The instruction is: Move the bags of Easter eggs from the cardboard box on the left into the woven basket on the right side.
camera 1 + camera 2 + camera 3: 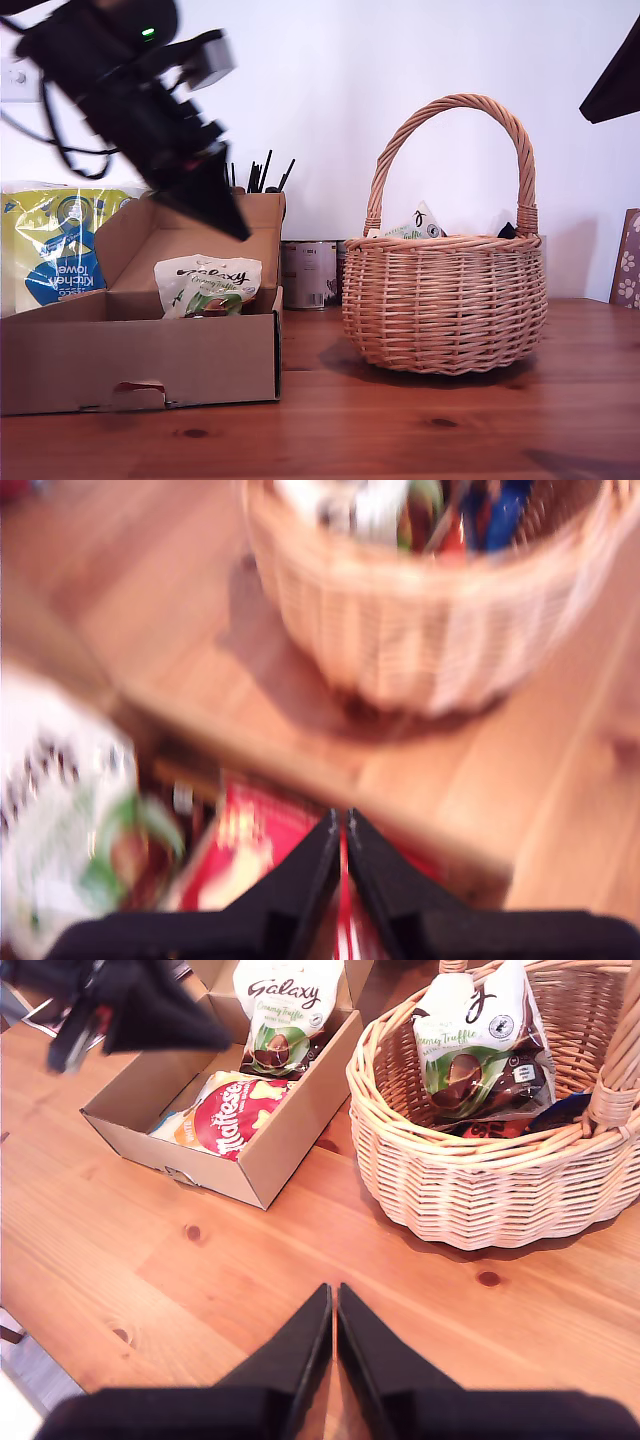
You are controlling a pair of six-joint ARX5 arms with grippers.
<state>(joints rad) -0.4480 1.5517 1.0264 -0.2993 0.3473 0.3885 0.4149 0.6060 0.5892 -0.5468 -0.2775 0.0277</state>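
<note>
Inside cardboard box (290,1130): glossy red-orange bag (235,1120), cream-green bag (285,1020) | both pincers closed, empty

You are looking at a plain white wall (330,90) behind a reddish-brown wooden tabletop (420,430) — planked, with dark knots. Against the wall stand a metal tin (308,273) and a holder of dark pens (262,172) — evenly lit, with soft shadows.
</note>
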